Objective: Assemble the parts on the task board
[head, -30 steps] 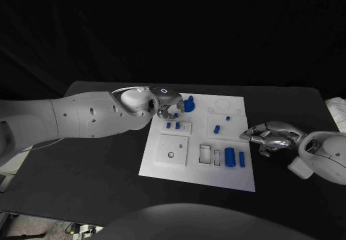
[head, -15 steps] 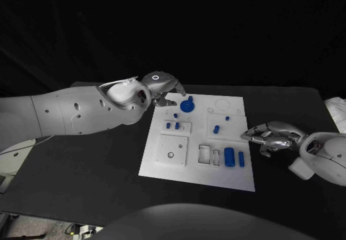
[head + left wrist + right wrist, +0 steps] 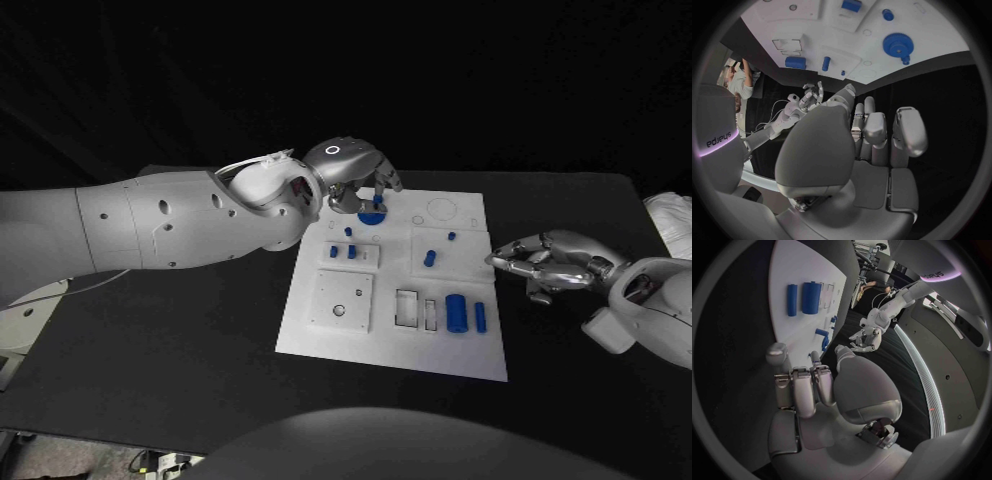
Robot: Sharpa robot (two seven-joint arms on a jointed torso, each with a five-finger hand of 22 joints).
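The white task board [image 3: 389, 350] lies in the middle of the black table. A round blue part with a knob [image 3: 372, 214] sits at its far left corner. My left hand [image 3: 358, 170] hovers just above and behind that part, fingers bent and holding nothing; the left wrist view shows the round blue part [image 3: 898, 46] well beyond the fingertips [image 3: 904, 117]. Small blue pegs [image 3: 343, 250] stand nearer on the board. A thick blue cylinder [image 3: 457, 312] and a slim one [image 3: 480, 316] lie at the near right. My right hand [image 3: 551, 264] floats beside the board's right edge, fingers curled in, holding nothing.
Two more blue pegs [image 3: 430, 258] stand mid-board. A white square plate with a hole [image 3: 343, 300] and slotted recesses [image 3: 420, 310] occupy the near half. My bulky left arm [image 3: 159, 225] covers the table left of the board. A white object [image 3: 671, 215] lies at the far right edge.
My left hand has lifted off the small pegs and swung toward the board's far edge, ending above the round blue part. My right hand has drifted slightly away from me.
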